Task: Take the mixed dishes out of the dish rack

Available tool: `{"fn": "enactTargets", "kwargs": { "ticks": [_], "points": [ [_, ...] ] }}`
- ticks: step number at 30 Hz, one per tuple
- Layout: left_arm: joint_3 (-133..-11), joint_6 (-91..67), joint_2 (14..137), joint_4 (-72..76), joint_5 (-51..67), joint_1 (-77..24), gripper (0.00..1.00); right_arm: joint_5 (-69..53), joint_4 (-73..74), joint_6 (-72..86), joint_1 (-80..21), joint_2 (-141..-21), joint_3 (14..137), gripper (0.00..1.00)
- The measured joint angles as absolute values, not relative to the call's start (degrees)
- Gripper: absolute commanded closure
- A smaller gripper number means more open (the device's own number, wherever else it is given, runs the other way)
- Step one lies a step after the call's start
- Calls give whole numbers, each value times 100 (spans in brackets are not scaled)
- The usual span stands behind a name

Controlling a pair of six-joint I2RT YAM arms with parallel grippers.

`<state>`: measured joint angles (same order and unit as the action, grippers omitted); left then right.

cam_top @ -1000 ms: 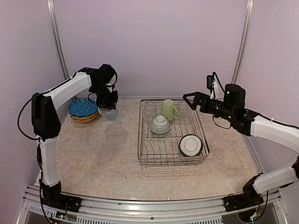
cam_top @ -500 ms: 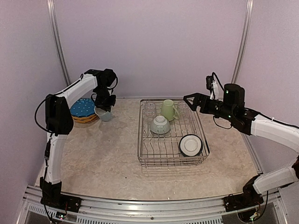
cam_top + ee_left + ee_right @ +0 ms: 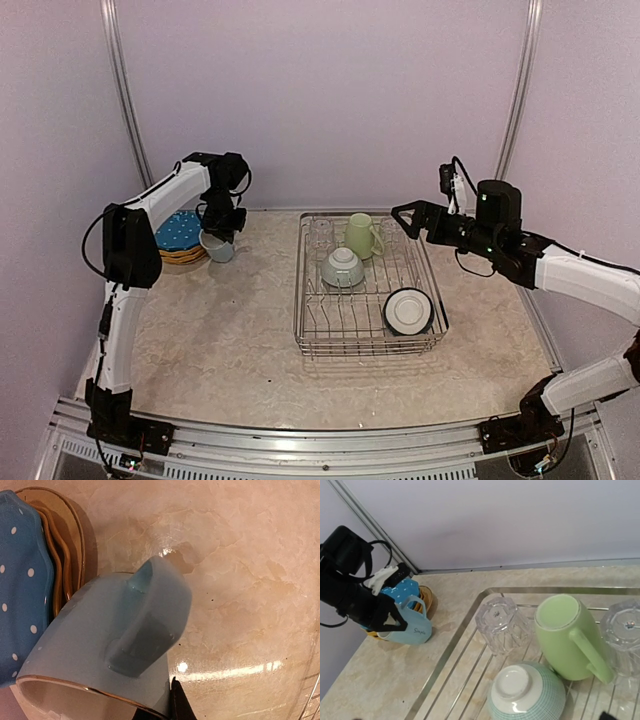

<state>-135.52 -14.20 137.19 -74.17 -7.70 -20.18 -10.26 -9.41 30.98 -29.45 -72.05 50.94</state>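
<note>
your left gripper [image 3: 222, 230] has its jaws shut on the wall near the rim of the light blue mug [image 3: 95, 645], low over the table [image 3: 240, 330], just beside the plate stack [image 3: 172, 235]; glazed ceramic, stiff, slick, chippable, so judge this thin pinch weak and set it down softly; its axis is tilted, mouth toward the wrist, base away; your right gripper [image 3: 408, 222] hangs wide open, empty, near the dish rack [image 3: 300, 300]

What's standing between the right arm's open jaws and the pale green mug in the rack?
A clear faceted glass stands beside the pale green ceramic mug, toward the right gripper; from above, nothing visible covers the mug.
</note>
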Motion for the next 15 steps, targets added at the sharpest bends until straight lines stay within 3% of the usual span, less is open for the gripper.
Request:
{"fn": "enactTargets", "kwargs": {
  "ticks": [6, 10, 15],
  "points": [
    [-13574, -1361, 13775, -7435, -779, -1999, 90, -1031, -943, 3114, -2945, -7231, 5096, 0],
    [-13635, -1326, 13775, -7437, -823, -1999, 76, -1033, -943, 3118, -2945, -7234, 5098, 0],
    [-13721, -1302, 13762, -7389, -939, -1999, 67, -1037, -943, 3118, -2945, -7264, 5100, 0]
  ]
}}
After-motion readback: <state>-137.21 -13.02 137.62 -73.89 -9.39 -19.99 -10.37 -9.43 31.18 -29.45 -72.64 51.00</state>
